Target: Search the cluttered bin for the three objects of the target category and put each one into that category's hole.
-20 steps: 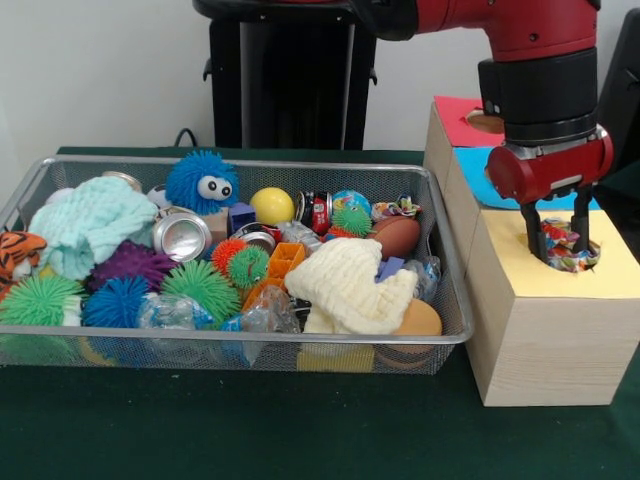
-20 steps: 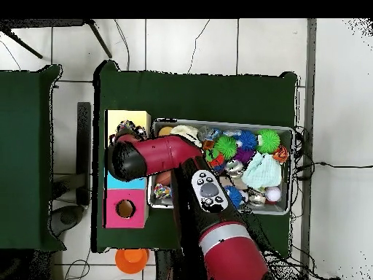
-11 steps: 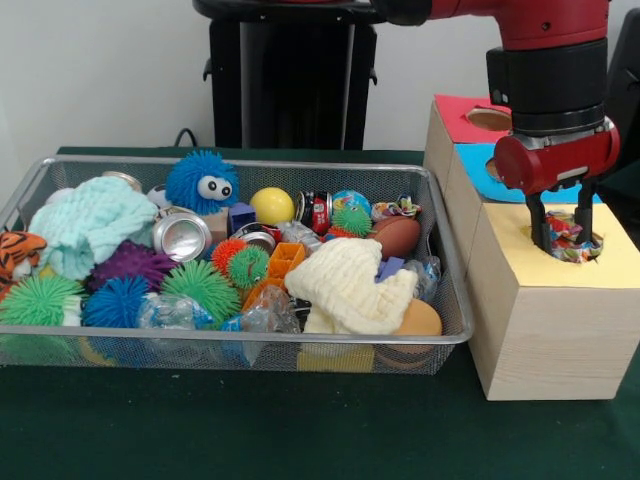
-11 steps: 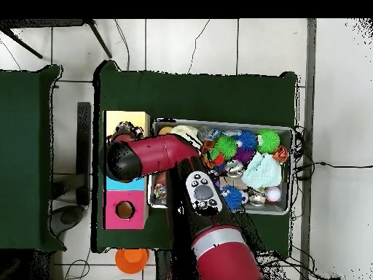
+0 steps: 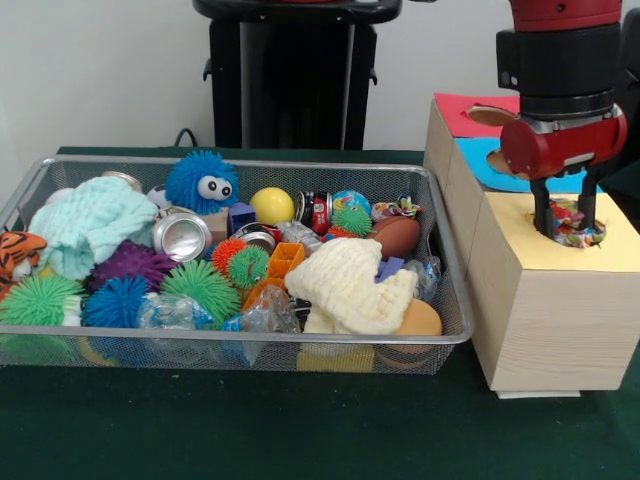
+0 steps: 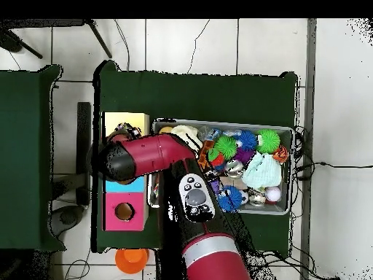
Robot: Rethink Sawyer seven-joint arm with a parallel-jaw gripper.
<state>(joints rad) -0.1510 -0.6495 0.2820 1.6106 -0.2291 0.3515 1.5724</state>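
While it hangs over the yellow box (image 5: 560, 300), the gripper (image 5: 565, 218) has its fingers (image 5: 543, 216) spread, one each side of a crinkled multicoloured wrapper (image 5: 570, 222) sitting in the yellow box's hole (image 5: 572, 236); contact with the wrapper cannot be judged. Behind the yellow box stand a blue box (image 5: 470, 165) and a red box (image 5: 462, 112), each with its own hole. Left of the boxes, the wire bin (image 5: 440, 330) sits on the green table (image 5: 300, 430), packed with spiky balls, cans, cloths. A second wrapper (image 5: 398, 209) lies by the bin's far right corner, beside a brown ball (image 5: 397, 236). Overhead, the arm (image 6: 149, 157) covers parts of the yellow and blue boxes.
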